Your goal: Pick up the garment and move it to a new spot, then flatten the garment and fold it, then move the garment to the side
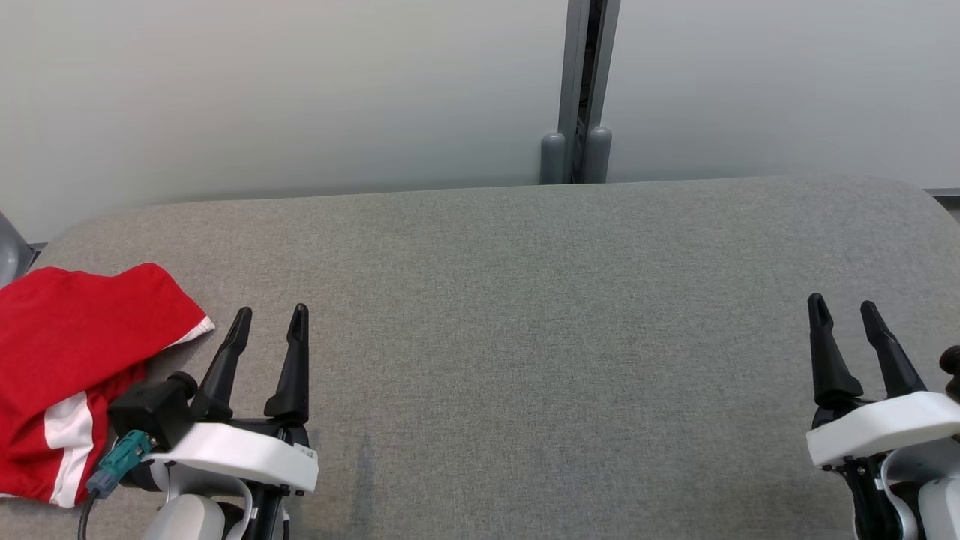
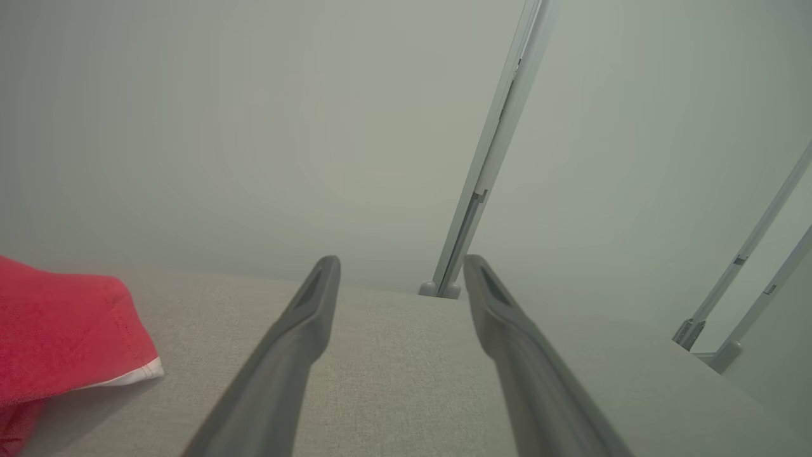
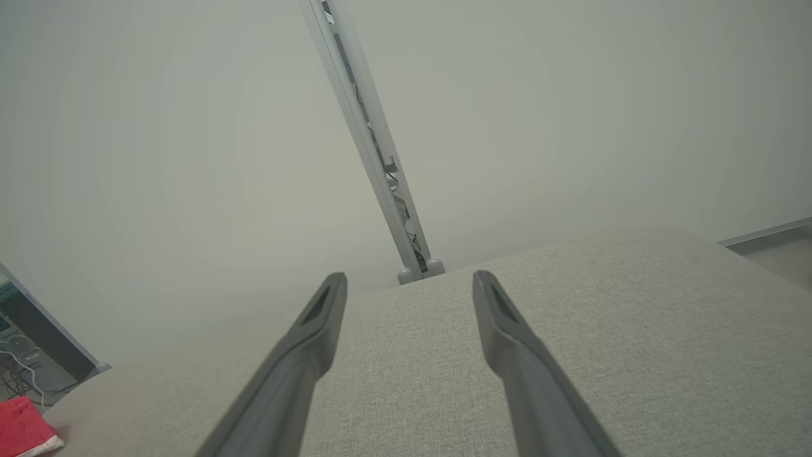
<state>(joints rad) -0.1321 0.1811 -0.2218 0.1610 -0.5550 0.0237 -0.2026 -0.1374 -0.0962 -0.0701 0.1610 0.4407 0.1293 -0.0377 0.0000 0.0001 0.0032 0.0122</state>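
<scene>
Rumpled red garment (image 1: pixel 67 352) with white bands on grey woven table (image 1: pixel 525 300)

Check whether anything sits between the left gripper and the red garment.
Nothing visible does. The red garment lies crumpled at the left end of the table, just left of the open left gripper, with bare grey surface between them.

The garment (image 1: pixel 71 352) is red with white bands; it lies bunched and rumpled, not flat, at about 8 o'clock in the head view, on the grey top (image 1: pixel 525 300) near its left end. One white-trimmed corner points toward 3 o'clock; its left part runs out of frame.
</scene>
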